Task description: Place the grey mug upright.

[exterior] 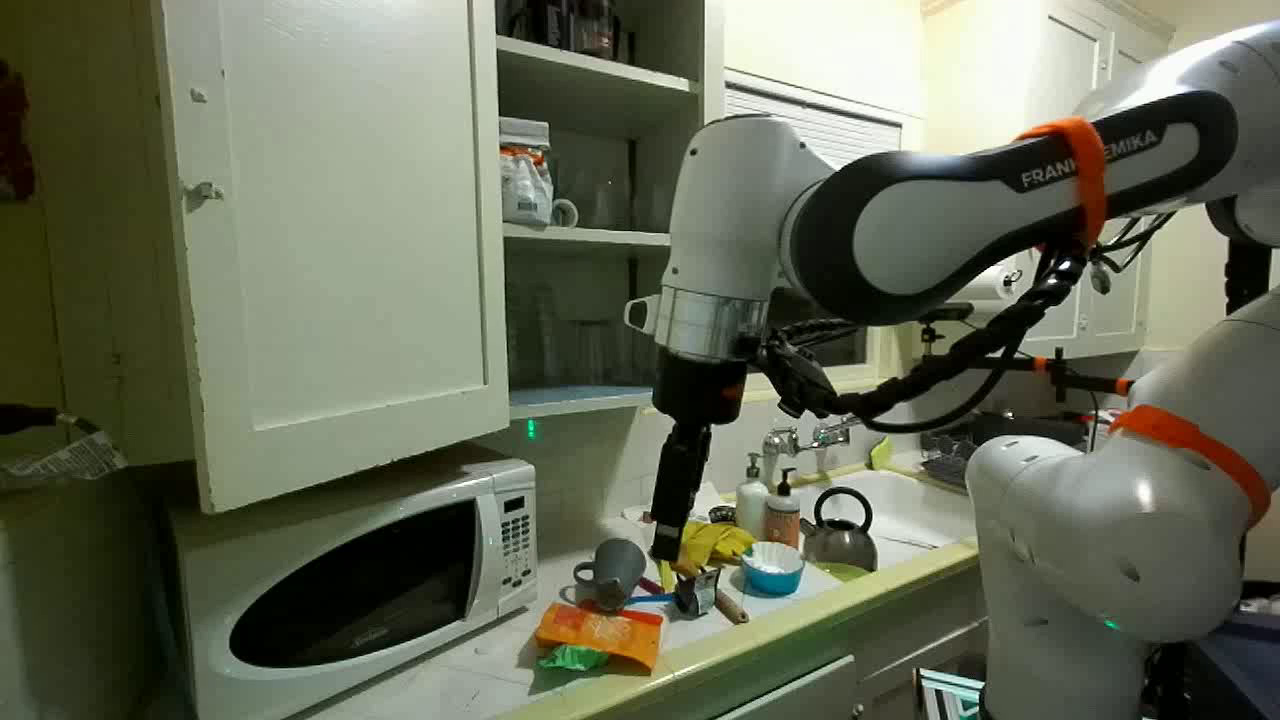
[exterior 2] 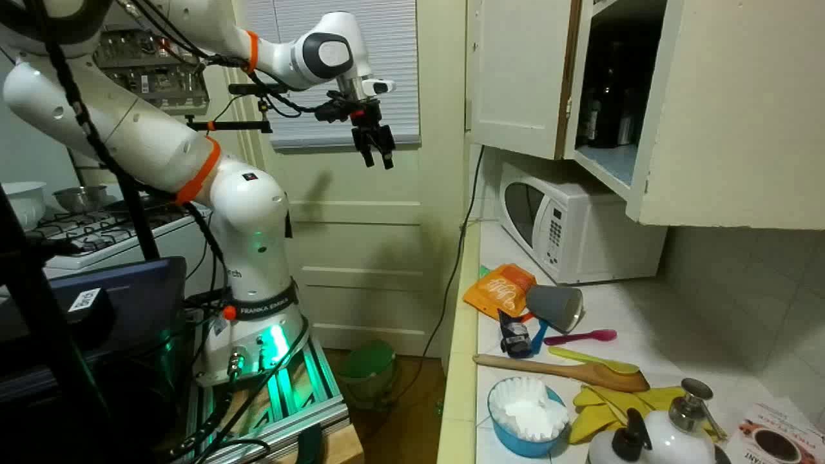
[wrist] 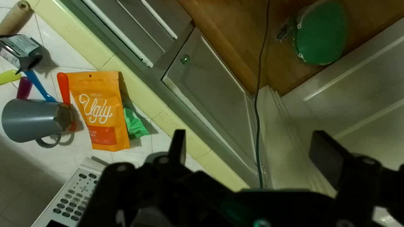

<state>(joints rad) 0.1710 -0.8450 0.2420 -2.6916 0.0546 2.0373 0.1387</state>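
“Ugly” is read in white script on the flat orange pouch; “FRANK” and “EMIKA” are read beside an orange strap on the white-and-black robot arm. The small dull-grey mug is found lying on the white-tiled table, long axis near horizontal, base turned toward the pouch, mouth away, handle toward the white microwave. The black gripper is observed with jaws parted, well apart from the mug.

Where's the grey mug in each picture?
In an exterior view: grey mug low, just left of the middle.
In an exterior view: grey mug right of the middle, lower half.
Wrist view: grey mug far left, about halfway down.
Shared landmark: the orange pouch, close by in all three.
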